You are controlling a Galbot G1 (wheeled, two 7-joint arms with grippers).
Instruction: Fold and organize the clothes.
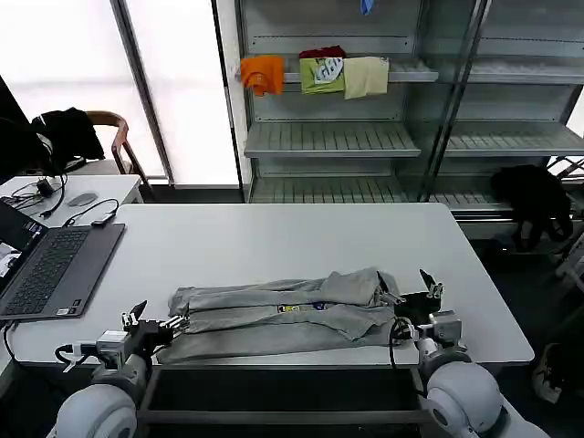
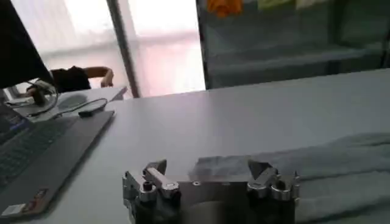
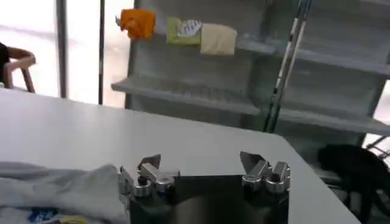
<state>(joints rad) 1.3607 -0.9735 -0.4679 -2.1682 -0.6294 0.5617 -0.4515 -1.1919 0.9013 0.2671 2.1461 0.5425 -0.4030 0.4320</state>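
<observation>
Head view: grey shirt (image 1: pixel 283 315) folded into long band near table (image 1: pixel 274 242) front edge; left gripper (image 1: pixel 157 321) at its left end, right gripper (image 1: pixel 407 295) at its right end.
Left wrist view: left jaws spread, shirt end just beyond fingertips.
Right wrist view: right jaws spread, cloth beside one finger, none between.

The head camera looks forward and down from high at six o'clock over the white rectangular table (image 1: pixel 274 242). Both wrist cameras sit low, close over its near edge, facing twelve o'clock. All three share the grey metal shelving unit (image 1: pixel 365 137) (image 2: pixel 292 55) (image 3: pixel 244 91).
</observation>
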